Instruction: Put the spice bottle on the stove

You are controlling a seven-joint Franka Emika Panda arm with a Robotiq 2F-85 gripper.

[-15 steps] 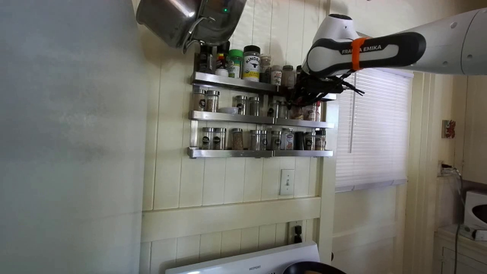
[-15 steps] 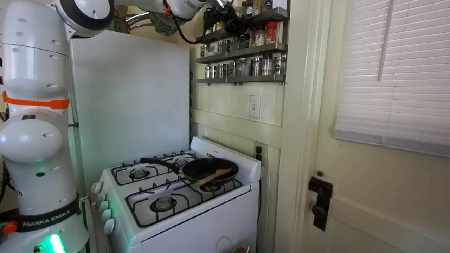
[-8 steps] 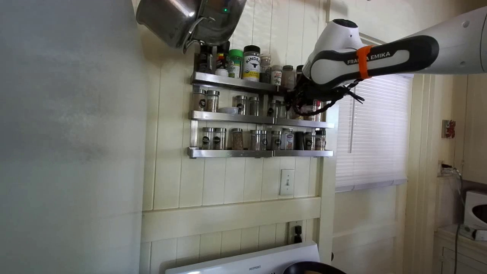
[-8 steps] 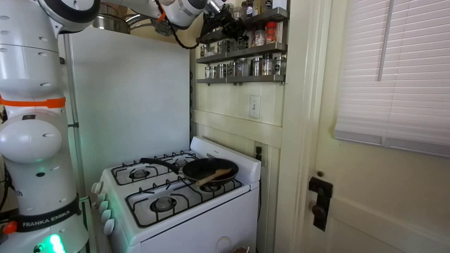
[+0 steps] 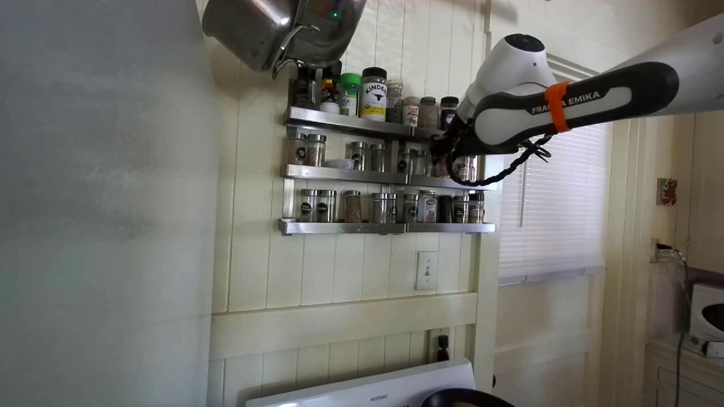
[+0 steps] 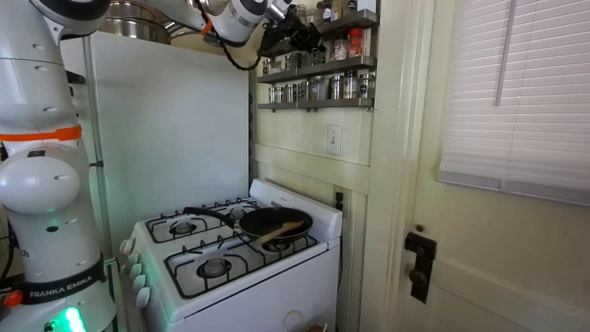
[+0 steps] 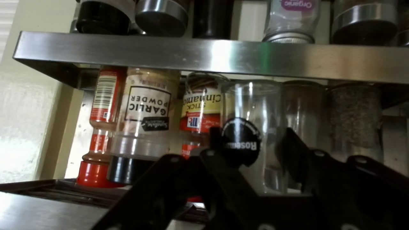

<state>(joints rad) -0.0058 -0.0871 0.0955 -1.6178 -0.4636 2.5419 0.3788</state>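
Since half a second ago the arm (image 5: 512, 68) has dipped and drawn toward the picture's right in an exterior view, its cable loop (image 5: 481, 183) hanging lower and a dark-capped bottle (image 5: 448, 110) on the top shelf (image 5: 348, 122) showing more fully; the fingers (image 7: 298, 153) have hardly shifted from their place by the middle shelf (image 6: 339, 68). In the wrist view they stand partway apart, one on each side of the spice bottle (image 7: 255, 111), a clear glass jar whose label, upside down there, begins "Rosem". Whether they grip it or only flank it I cannot tell. The spice bottle's base is at the metal lip of the middle shelf, in line with its neighbours; whether it bears on the shelf is also unclear. Toward that view's left come a cinnamon stick jar (image 7: 203, 105), a garlic powder bottle (image 7: 148, 105) and a red-capped bottle (image 7: 105, 95); toward its right, a jar of greyish contents (image 7: 353, 118). The stove (image 6: 272, 286) stands well below the shelves, apart from the spice bottle. On one of its rear burner grates sits a black frying pan (image 6: 260, 223), and a wooden spoon (image 6: 280, 232) lies in the pan with one end over the rim
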